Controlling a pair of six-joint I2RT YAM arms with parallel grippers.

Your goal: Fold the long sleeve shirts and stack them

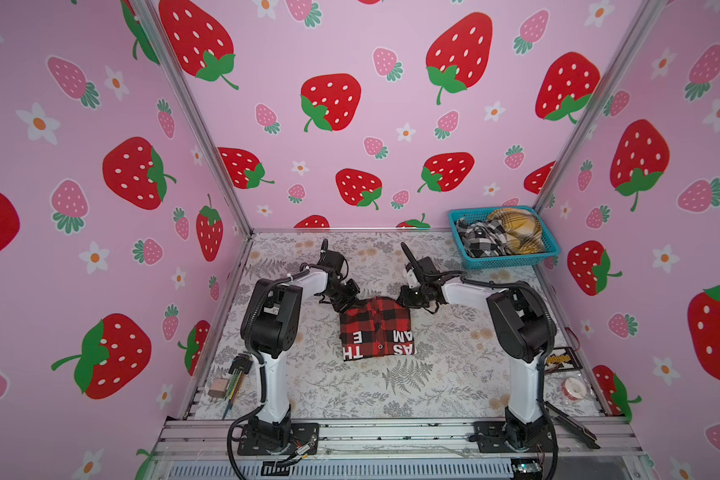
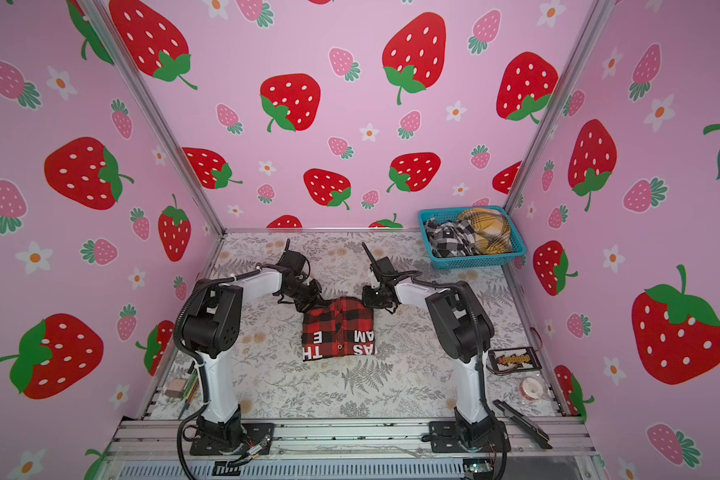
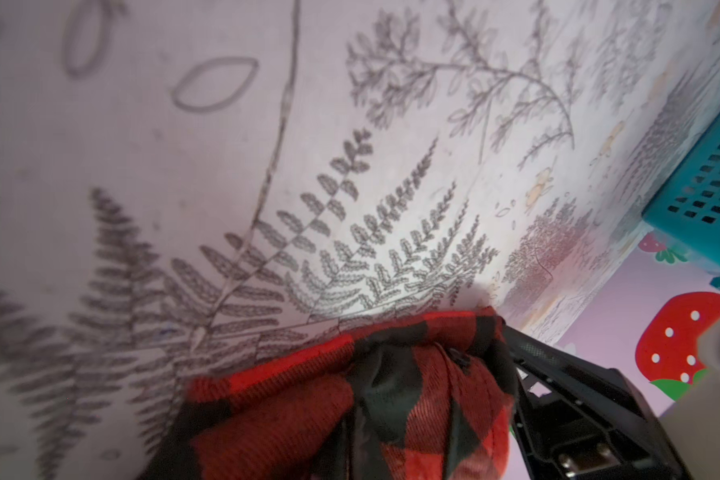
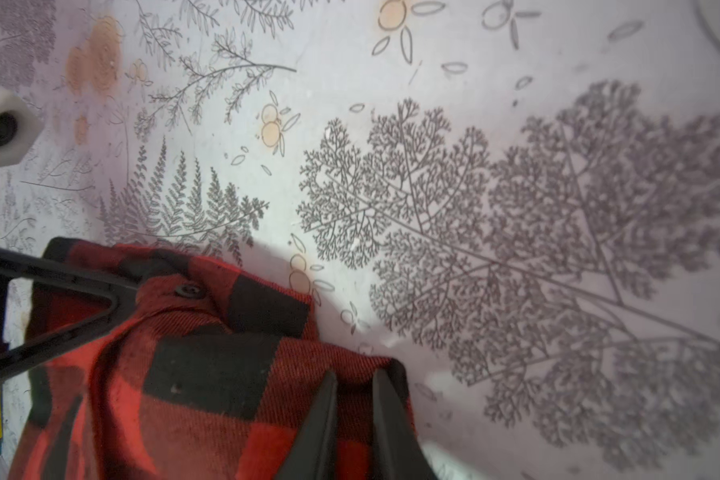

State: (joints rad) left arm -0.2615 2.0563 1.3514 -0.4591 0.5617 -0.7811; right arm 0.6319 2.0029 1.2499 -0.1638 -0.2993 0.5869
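A red-and-black checked long sleeve shirt [image 1: 377,328] [image 2: 338,328] lies folded in the middle of the table, its white letters on the near side. My left gripper [image 1: 344,307] [image 2: 304,307] sits at its far left corner, shut on the cloth. In the left wrist view the bunched shirt [image 3: 412,395] hides the jaws. My right gripper [image 1: 404,301] [image 2: 366,300] is at the far right corner. In the right wrist view its fingers [image 4: 355,374] stand a narrow gap apart over the shirt's corner [image 4: 208,374].
A teal basket [image 1: 504,261] [image 2: 470,262] [image 3: 707,178] at the back right holds a black-and-white checked shirt [image 1: 479,239] and a yellow plaid one [image 1: 516,232]. Hex keys [image 1: 238,370] lie at the front left. A tape roll [image 1: 573,386] and a black pack [image 1: 562,359] lie at the right edge.
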